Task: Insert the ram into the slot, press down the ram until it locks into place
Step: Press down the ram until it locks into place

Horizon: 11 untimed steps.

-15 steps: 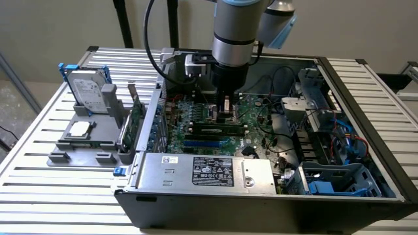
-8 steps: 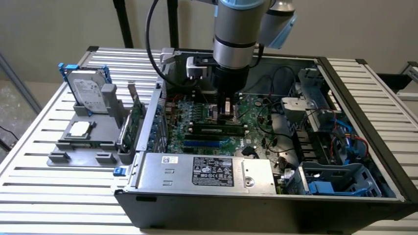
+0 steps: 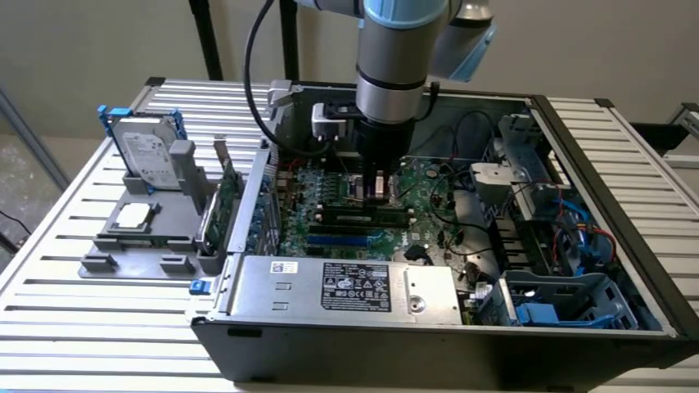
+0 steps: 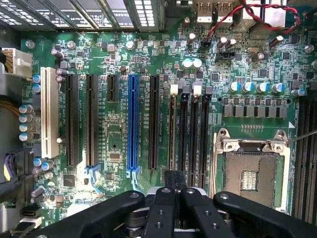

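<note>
As pressing likely calls for a blunt tip | fingers (image 4: 171,179) closed tip to tip, gripping nothing visible | ram (image 3: 361,216) just beside fingers, seemingly seated on motherboard (image 3: 327,192) | latching: cannot tell

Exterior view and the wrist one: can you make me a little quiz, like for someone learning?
1. True or false: a fan covers the processor socket.
2. The gripper hangs over: A a keyboard, B the motherboard, C a cup.
3. Fill in: the hard drive stands outside the computer case, on the exterior view's ____.
Key: 1 false; 2 B; 3 left.
</note>
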Each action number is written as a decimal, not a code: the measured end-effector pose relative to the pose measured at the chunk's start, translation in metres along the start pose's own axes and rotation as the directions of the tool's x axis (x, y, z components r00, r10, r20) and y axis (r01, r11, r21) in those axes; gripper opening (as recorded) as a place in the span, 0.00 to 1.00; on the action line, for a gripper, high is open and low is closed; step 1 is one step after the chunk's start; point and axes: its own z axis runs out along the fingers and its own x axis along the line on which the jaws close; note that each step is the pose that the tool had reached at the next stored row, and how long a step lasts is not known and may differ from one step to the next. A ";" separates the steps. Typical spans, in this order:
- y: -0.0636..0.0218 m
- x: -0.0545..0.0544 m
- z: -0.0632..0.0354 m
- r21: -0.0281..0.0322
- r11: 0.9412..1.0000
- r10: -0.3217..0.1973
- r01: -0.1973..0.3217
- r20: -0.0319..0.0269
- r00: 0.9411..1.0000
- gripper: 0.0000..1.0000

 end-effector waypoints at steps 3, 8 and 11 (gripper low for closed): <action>0.0000 0.000 0.0046 0.000 1.000 0.000 0.000 -0.001 1.000 0.11; 0.0001 0.000 -0.0090 -0.004 1.000 0.000 0.000 0.001 1.000 0.11; -0.0010 0.001 -0.0227 -0.007 1.000 0.000 0.000 0.001 1.000 0.11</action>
